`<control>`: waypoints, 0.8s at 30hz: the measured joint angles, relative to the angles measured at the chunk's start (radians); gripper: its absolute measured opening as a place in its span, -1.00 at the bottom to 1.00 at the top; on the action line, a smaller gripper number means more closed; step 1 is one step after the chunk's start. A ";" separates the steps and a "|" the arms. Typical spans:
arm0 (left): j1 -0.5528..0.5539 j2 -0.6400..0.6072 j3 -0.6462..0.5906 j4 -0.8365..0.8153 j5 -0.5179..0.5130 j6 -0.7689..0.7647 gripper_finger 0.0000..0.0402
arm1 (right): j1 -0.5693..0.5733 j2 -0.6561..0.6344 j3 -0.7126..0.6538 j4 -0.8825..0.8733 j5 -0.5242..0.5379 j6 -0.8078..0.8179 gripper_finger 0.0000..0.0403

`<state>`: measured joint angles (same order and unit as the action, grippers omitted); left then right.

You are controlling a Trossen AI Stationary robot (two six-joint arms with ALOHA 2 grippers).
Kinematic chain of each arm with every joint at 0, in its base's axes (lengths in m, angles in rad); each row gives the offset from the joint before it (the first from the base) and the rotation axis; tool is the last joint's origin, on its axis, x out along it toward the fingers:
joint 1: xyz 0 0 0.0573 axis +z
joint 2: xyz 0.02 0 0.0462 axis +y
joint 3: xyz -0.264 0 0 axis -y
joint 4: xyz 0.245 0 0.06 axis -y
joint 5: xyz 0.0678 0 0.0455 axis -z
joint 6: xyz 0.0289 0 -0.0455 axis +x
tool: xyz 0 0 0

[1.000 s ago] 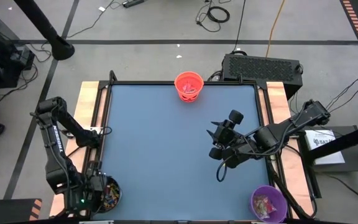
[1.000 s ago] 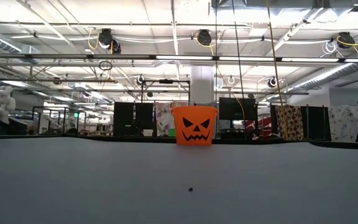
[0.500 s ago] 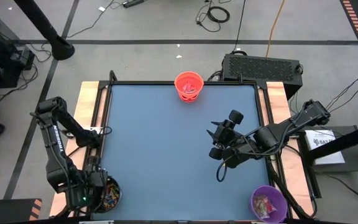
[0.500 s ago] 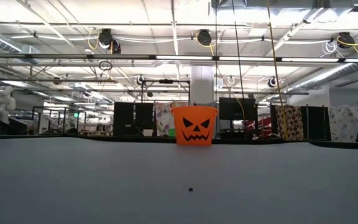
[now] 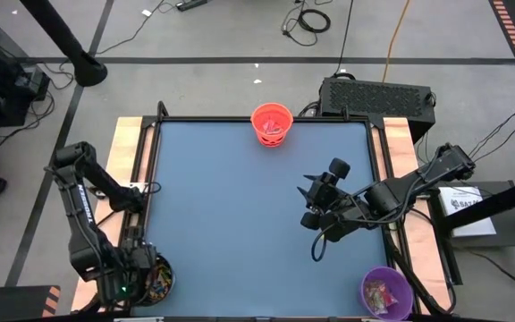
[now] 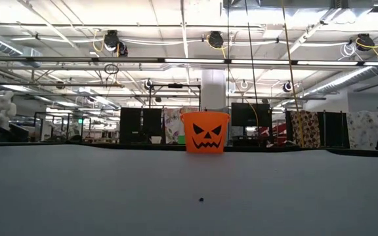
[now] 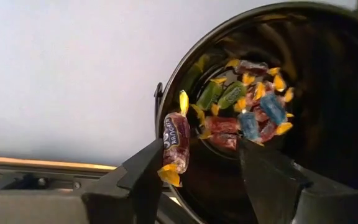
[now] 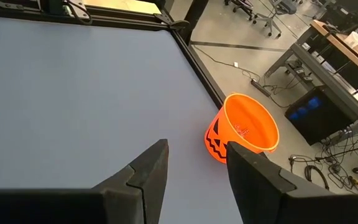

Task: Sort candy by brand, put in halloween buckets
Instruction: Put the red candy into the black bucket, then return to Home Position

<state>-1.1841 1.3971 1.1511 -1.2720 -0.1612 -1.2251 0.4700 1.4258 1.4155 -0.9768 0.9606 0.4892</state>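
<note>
Blue-grey bench (image 5: 240,215); left tool (image 7: 201,165) open over the black bucket (image 7: 328,93), a light, crinkly, slippery candy (image 7: 174,144) stuck to one finger. Right tool (image 8: 194,168) open, empty.

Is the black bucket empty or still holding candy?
Holding candy: black bucket shows mixed wrapped candy inside; left tool hovers at its rim.

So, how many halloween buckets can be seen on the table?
3: orange bucket at the far edge, purple bucket at the near right corner, black bucket at the near left corner, below the left gripper.
</note>
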 joint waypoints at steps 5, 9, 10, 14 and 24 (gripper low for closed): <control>0.006 0.038 0.000 -0.018 0.001 0.000 0.02 | 0.000 0.000 0.000 0.000 -0.023 0.000 -0.23; 0.007 0.059 0.000 -0.022 0.002 0.000 0.02 | 0.000 0.000 0.000 0.005 -0.024 0.000 -0.23; 0.007 0.061 0.000 -0.024 0.002 0.000 0.02 | 0.000 0.000 0.000 0.007 -0.024 0.000 -0.23; 0.007 0.062 0.006 -0.029 0.005 0.002 0.02 | 0.000 0.000 0.000 0.007 -0.024 0.000 -0.23; 0.014 0.061 0.162 -0.060 0.057 0.061 0.02 | 0.000 0.000 0.000 0.007 -0.024 -0.004 -0.23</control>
<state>-1.1702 1.4578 1.3136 -1.3322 -0.1042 -1.1637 0.4700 1.4258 1.4155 -0.9694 0.9366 0.4854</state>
